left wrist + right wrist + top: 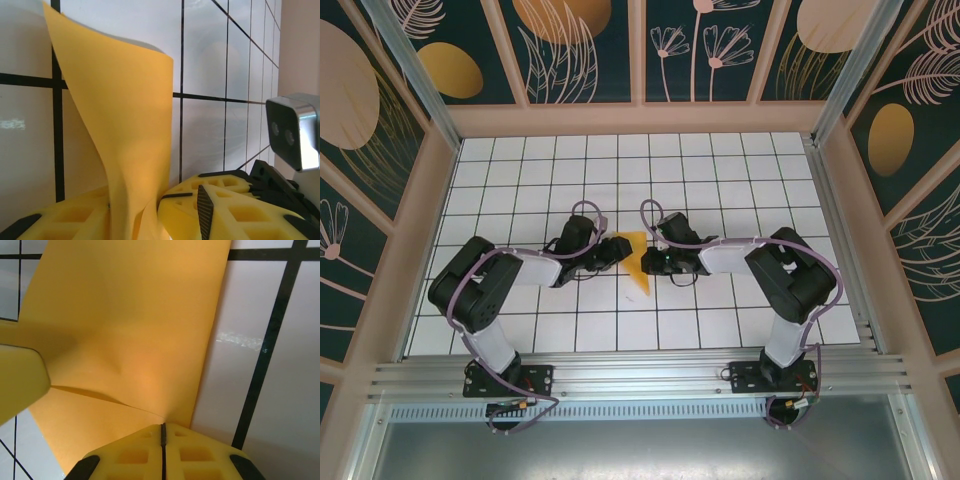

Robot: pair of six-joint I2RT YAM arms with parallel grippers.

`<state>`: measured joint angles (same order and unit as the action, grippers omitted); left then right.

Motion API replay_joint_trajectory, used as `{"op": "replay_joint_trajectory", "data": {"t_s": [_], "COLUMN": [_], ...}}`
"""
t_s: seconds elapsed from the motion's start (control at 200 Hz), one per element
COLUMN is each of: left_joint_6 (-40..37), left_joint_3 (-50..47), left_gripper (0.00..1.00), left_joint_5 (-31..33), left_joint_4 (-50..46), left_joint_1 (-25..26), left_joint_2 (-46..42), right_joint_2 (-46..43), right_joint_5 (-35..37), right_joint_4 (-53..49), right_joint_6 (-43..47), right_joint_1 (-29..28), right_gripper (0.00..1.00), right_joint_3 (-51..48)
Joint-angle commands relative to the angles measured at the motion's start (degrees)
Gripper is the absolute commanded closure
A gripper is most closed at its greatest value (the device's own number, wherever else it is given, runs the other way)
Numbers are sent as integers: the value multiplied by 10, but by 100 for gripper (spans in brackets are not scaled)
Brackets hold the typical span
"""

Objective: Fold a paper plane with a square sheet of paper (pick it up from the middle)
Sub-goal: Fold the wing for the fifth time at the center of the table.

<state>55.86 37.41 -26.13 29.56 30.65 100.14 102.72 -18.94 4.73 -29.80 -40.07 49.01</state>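
Right end effector (162, 429) clamps sheet (135, 315) — wrist view reveals crease.

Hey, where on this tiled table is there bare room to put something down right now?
Free: the far tile rows between the back wall and the left gripper and right gripper; also the near-centre tiles, bordered by the left arm, right arm and metal rail. Crowded: the middle, where both grippers meet at the orange-yellow paper.
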Motion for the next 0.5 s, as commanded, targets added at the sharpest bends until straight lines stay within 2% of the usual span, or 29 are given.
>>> {"op": "replay_joint_trajectory", "data": {"t_s": [0.0, 0.23, 0.495], "left_joint_6": [-19, -26, -28], "left_joint_3": [12, 18, 15], "left_gripper": [56, 58, 85], "left_joint_5": [-16, -41, -41], "left_joint_4": [-11, -12, -10], "left_joint_1": [-7, -23, -25], "left_joint_2": [10, 26, 22], "right_joint_2": [13, 13, 6], "right_joint_5": [18, 16, 21], "right_joint_4": [-20, -10, -13], "right_joint_6": [17, 16, 19], "right_joint_1": [3, 3, 2], "right_gripper": [90, 90, 89], "right_joint_3": [-17, -20, -15]}}
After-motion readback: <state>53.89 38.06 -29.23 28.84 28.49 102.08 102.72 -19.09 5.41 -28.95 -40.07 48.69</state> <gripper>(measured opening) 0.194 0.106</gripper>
